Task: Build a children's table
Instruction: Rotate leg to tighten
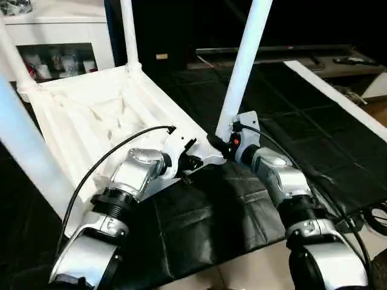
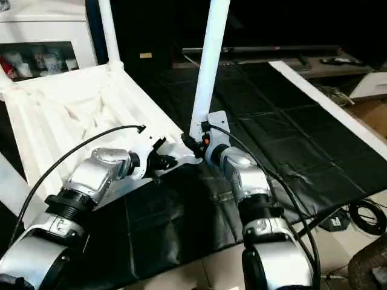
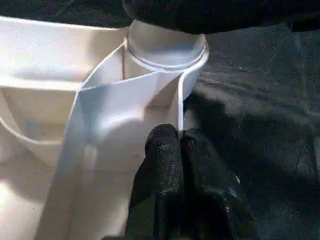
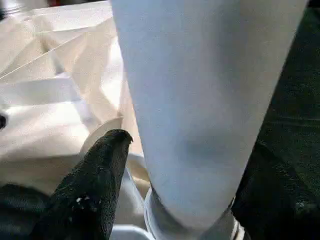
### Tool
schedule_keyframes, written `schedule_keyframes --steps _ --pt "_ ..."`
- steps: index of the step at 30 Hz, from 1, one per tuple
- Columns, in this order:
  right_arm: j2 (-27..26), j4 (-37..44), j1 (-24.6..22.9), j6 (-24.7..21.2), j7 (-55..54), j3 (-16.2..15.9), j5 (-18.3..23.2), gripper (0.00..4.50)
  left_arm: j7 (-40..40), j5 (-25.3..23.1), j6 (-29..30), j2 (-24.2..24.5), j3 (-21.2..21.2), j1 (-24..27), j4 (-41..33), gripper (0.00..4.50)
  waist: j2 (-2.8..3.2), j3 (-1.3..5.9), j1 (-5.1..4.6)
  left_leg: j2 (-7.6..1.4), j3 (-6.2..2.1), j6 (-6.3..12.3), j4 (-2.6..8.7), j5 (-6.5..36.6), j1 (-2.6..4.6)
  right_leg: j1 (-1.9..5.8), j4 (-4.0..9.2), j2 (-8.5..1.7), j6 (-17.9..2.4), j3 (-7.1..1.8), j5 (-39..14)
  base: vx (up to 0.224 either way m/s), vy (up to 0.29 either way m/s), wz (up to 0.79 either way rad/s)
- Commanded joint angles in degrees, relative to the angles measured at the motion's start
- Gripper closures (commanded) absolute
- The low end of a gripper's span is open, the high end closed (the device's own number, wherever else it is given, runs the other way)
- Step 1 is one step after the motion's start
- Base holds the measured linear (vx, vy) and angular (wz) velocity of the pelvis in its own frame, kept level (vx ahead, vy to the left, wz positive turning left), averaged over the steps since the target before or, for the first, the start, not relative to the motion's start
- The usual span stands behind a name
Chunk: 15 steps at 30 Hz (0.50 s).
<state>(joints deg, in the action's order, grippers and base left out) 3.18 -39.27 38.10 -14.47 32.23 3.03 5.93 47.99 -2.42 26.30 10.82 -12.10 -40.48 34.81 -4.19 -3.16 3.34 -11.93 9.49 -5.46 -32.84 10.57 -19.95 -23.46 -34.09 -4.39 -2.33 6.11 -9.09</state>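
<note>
The children's table lies upside down on the black mat (image 1: pixel 302 157), its white ribbed underside (image 1: pixel 91 115) facing up. A long white leg (image 1: pixel 242 66) stands in the near right corner socket (image 3: pixel 167 47). My right gripper (image 1: pixel 227 144) is open around this leg's base, one black finger (image 4: pixel 95 190) on each side and a small gap showing. My left gripper (image 1: pixel 190 162) is shut on the top's thin rim (image 3: pixel 178 112) just beside that socket. Three more legs (image 1: pixel 129 33) (image 1: pixel 12 60) (image 1: pixel 27 151) rise from the other corners.
A white cabinet with glass doors (image 1: pixel 60 42) holding cups stands behind the table. A long white strip (image 1: pixel 338 96) crosses the mat on the right, with a low dark shelf (image 1: pixel 338 60) beyond. Cables (image 1: pixel 378 217) lie on the tiled floor (image 1: pixel 242 275) at the near right.
</note>
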Motion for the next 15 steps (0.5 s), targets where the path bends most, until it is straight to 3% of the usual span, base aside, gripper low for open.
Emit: schedule_keyframes --steps 1,6,9,10,15 --pt "-0.7 -0.1 -2.0 -0.7 8.2 -6.4 0.3 1.00 3.2 -0.7 -4.1 0.5 -2.7 0.1 -1.7 4.50 0.84 3.78 0.35 -1.47 0.01 2.59 3.54 9.0 -0.08 3.69 4.00 -4.21 -9.5 -3.30 -13.9 0.000 0.000 0.00" --pt "3.8 0.7 -3.3 0.5 13.6 -6.4 0.2 0.53 8.9 -0.3 -6.1 3.9 -3.4 0.9 -2.6 4.50 0.88 3.63 0.56 -1.51 0.01 1.75 3.61 11.3 0.10 3.47 4.55 -4.33 -8.1 -3.40 -18.8 0.000 0.000 0.00" --pt "8.2 2.4 -4.2 1.3 20.4 -6.2 1.3 0.46 15.0 0.3 -7.4 7.0 -4.4 1.5 -4.0 4.50 0.95 3.68 0.77 -1.67 0.01 1.78 3.59 11.0 0.14 3.45 4.26 -4.27 -8.8 -3.42 -17.1 0.000 0.000 0.00" --pt "8.7 2.5 -4.3 1.5 21.3 -6.2 1.4 0.32 15.7 0.4 -7.6 7.4 -4.5 1.5 -4.2 4.50 1.27 3.71 0.94 -1.68 -0.04 1.85 3.58 11.1 0.21 3.47 4.23 -4.29 -8.9 -3.40 -16.9 0.000 0.000 0.00" --pt "14.7 3.1 -4.6 3.1 31.1 -6.3 2.6 0.04 23.5 1.3 -12.6 11.5 -6.6 1.8 -4.4 4.50 0.91 4.12 1.91 -1.64 0.30 3.32 3.16 6.5 0.14 3.71 2.91 -4.06 -11.5 -3.54 -7.8 0.000 0.000 0.00"
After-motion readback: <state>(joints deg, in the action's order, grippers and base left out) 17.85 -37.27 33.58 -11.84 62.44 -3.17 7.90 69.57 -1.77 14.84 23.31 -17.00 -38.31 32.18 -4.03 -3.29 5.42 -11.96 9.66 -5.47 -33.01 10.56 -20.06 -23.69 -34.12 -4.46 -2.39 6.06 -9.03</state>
